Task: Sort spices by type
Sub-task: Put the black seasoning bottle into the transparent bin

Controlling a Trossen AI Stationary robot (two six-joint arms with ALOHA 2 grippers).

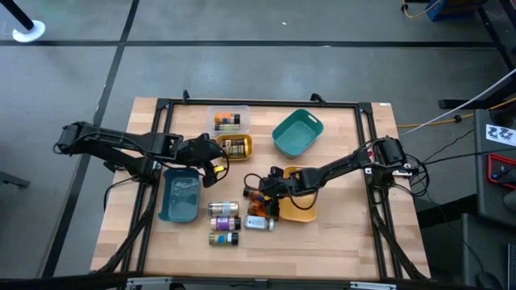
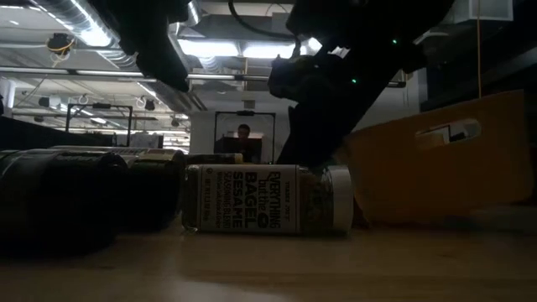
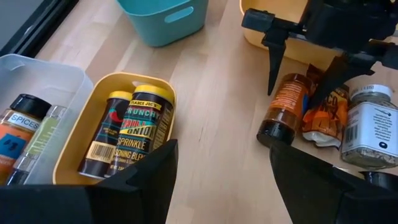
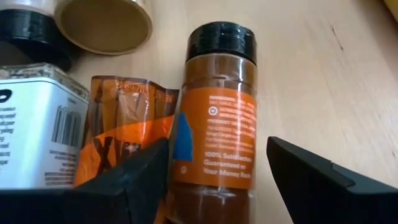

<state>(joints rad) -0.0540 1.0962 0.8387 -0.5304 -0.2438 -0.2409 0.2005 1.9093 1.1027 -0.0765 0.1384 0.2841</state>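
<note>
Right wrist view: the orange-label jar lies flat on the wood straight ahead of the right gripper, sitting in the gap between its two spread fingers, nothing pinched yet

Long axis: the jar runs straight away from the fingers, black cap at the far end — so the jaws look set to close across its width, which is what I'd want

What's beside it: the orange-brown packet touches the jar on one side, mostly under one finger; the white-label jar is past that. My guess is the packet could get dragged along

Nearer arm: right one, easily — in the high view its gripper is on top of the loose pile, while the left gripper hovers well off by the yellow tray. Left fingers are spread too, holding nothing

Trays, biggest things first: five — blue tray, teal tray, orange tray, clear tray, then the yellow one

Jars already sorted: two lying in the yellow tray, two or three in the clear one — hard to tell exactly

Jars loose on the table: the orange-label one, the white-label one, plus three lying in a column off to the side of the right fingers

Packets: one
</note>
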